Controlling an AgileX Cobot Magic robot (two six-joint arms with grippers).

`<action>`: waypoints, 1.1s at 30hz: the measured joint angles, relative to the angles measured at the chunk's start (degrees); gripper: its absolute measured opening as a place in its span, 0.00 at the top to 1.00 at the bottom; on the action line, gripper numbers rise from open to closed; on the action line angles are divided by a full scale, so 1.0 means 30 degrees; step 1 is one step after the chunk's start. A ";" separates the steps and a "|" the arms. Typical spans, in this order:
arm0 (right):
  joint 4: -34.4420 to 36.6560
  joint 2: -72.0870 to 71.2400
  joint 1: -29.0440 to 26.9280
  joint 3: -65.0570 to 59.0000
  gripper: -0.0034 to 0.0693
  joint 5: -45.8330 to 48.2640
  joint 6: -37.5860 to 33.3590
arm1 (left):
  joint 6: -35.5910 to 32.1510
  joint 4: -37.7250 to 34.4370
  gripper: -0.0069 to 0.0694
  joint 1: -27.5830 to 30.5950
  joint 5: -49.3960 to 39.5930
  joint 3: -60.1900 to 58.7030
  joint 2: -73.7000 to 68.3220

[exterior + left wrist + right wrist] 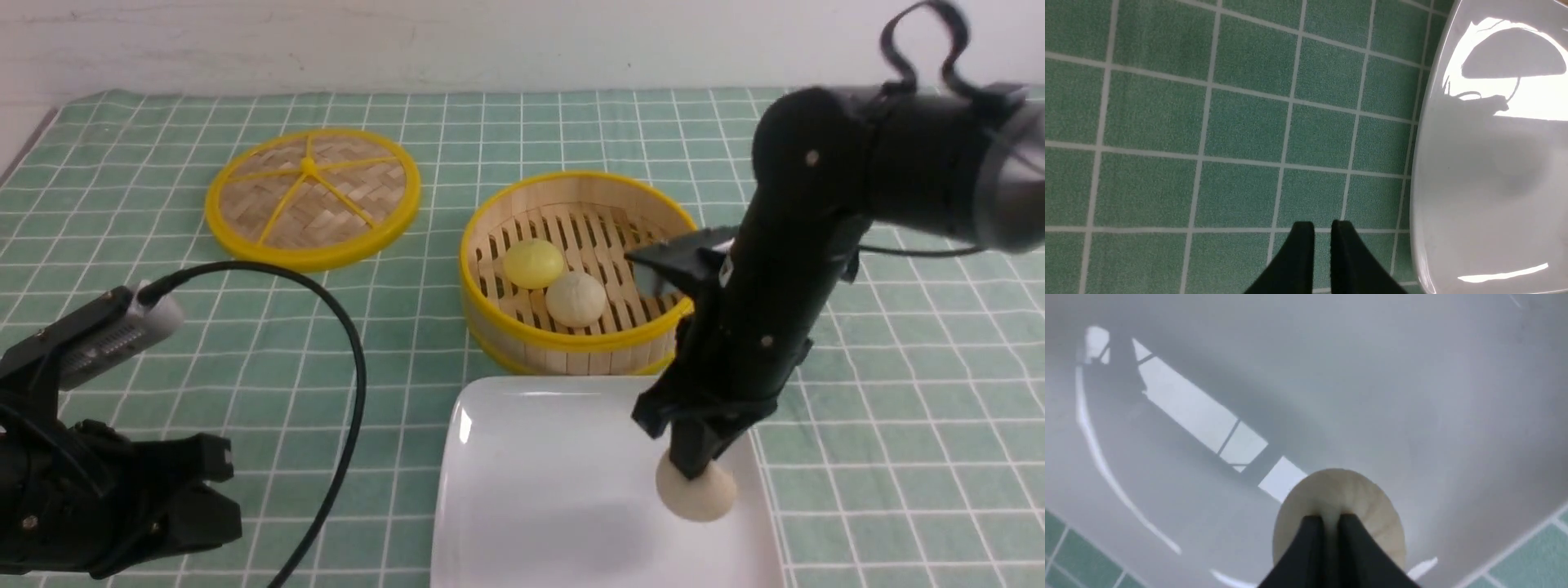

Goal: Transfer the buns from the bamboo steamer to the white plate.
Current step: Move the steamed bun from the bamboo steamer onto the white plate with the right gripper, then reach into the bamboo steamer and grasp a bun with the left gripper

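**One bun at the plate, two in the steamer**

Found right end effector (694,474) pointing down over the white plate (539,490), fingers pressed together and pinching the pleated crown of a beige bun (712,496). Saw that bun directly under the tips, low over the plate's right portion near the rim. Could not tell whether it touched the glaze.

Logged bamboo steamer (571,341) beyond this end effector and to its left, just past the plate's far edge. Counted yellow bun (533,263) and second beige bun (575,299) side by side on its slatted floor.

Found left end effector (1323,224) low over the green checked cloth (898,408) on the bench, fingers pressed together, gripping nothing, plate rim just beside it to the right. Noted woven lid (313,196) lying flat, well beyond the left end effector.
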State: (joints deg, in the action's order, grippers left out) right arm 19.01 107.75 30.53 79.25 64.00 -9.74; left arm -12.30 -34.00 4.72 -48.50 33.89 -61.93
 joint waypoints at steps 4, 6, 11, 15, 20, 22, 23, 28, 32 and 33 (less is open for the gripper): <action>0.0098 0.1317 0.0000 -0.0089 0.65 -0.0419 -0.0128 | 0.0000 0.0000 0.78 0.0000 0.0017 0.0000 0.0000; 0.0243 0.1584 0.0000 0.0099 0.52 0.0343 -0.0156 | 0.0000 0.0000 0.78 0.0000 0.0017 0.0000 0.0000; -0.0279 0.1566 0.0000 0.1109 0.33 0.1561 -0.0419 | 0.0000 0.0000 0.77 0.0000 0.0017 0.0000 0.0000; -0.1965 0.0337 0.0000 0.1353 0.32 0.1580 -0.0201 | 0.0000 0.0000 0.76 0.0000 0.0017 0.0000 0.0000; -0.4055 -0.2140 0.0000 0.1353 0.43 0.1789 0.0625 | -0.0016 0.0000 0.75 0.0000 0.0017 0.0000 0.0000; -0.4546 -0.3494 0.0000 0.1353 0.51 0.1909 0.1019 | -0.0016 0.0000 0.74 0.0000 0.0024 0.0000 0.0000; -0.4656 -0.4360 0.0000 0.1334 0.56 0.1966 0.1188 | -0.0016 0.0000 0.74 0.0000 0.0024 0.0000 0.0000; -0.5110 -0.8345 0.0000 0.0100 0.82 0.2090 0.1073 | -0.0446 0.0000 0.74 0.0000 0.0196 0.0000 0.0000; -0.5765 -1.1482 0.0000 -0.1896 0.96 0.2244 0.0818 | -0.0506 0.0006 0.74 0.0000 0.0531 0.0000 0.0000; -0.5911 -1.2205 0.0000 -0.2396 0.97 0.2269 0.0818 | -0.0506 0.0006 0.73 0.0000 0.0588 0.0000 0.0000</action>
State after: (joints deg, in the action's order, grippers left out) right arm 1.28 71.13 30.53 72.06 70.81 -7.28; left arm -13.82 -33.99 4.72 -46.74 33.89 -61.93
